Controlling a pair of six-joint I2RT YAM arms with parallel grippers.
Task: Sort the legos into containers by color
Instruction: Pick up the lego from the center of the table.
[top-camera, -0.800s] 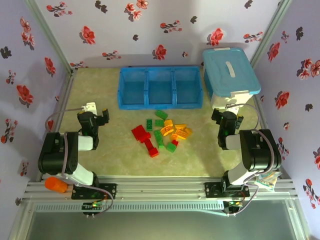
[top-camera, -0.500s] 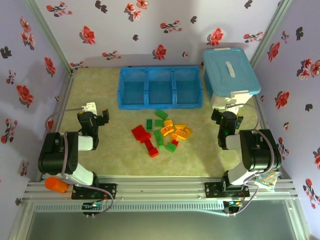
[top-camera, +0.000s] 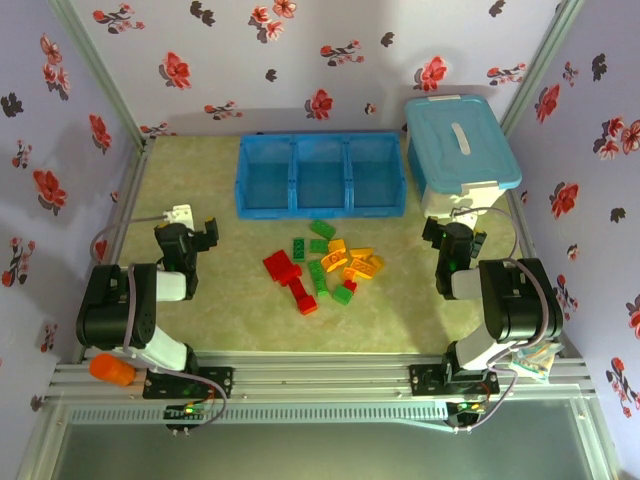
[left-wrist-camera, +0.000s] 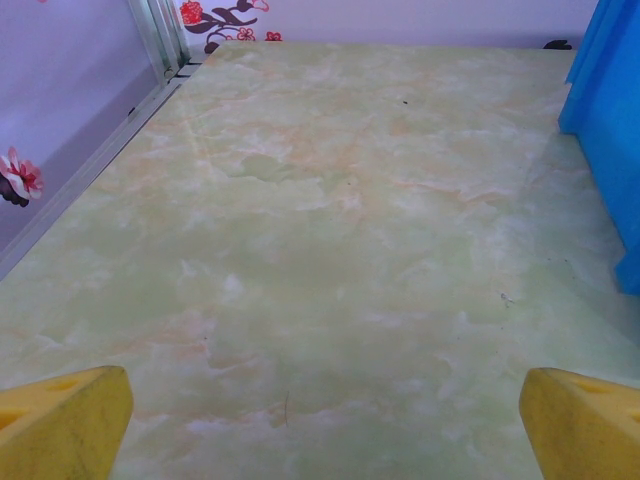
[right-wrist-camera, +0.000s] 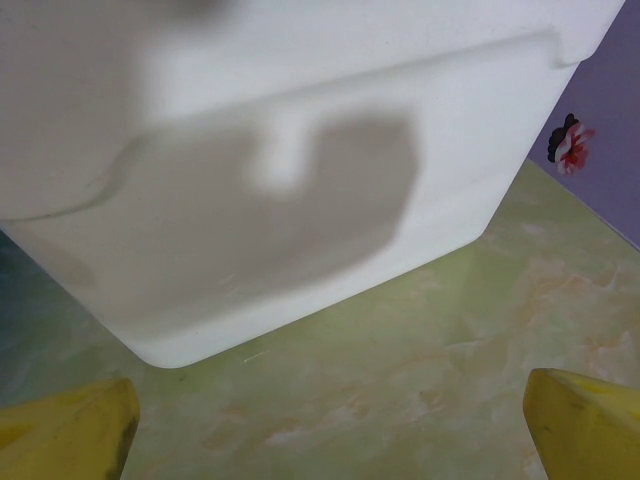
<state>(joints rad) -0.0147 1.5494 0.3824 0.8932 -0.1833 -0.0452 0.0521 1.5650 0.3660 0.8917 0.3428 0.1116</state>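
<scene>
Flower-printed lilac walls (top-camera: 300, 60) close in a pale green marbled surface (top-camera: 220, 300), with both arms folded back at its near edge. The small plastic legos (top-camera: 322, 268) in red, green and yellow-orange lie in one loose mixed heap at the middle of the surface, just in front of the long, low, translucent blue plastic tray (top-camera: 320, 211). None of its three square compartments (top-camera: 266, 186) appears to hold a brick, so the sorting looks not yet begun.

The left end effector (top-camera: 205, 232) sits low at the left, well apart from the heap. Its yellow fingers (left-wrist-camera: 60, 420) stand spread wide with bare surface between them, pinching nothing. The right end effector (top-camera: 452, 235) is likewise spread and empty, parked just in front of the large white plastic bin with a light-blue lid (top-camera: 460, 150), whose white wall looms close in the right wrist view.

The heap lies between the two arms, probably so either can reach it, and the tray just behind keeps each carry short. The bricks touch or overlap in places, so a clean pick likely calls for choosing one at the heap's edge first.
</scene>
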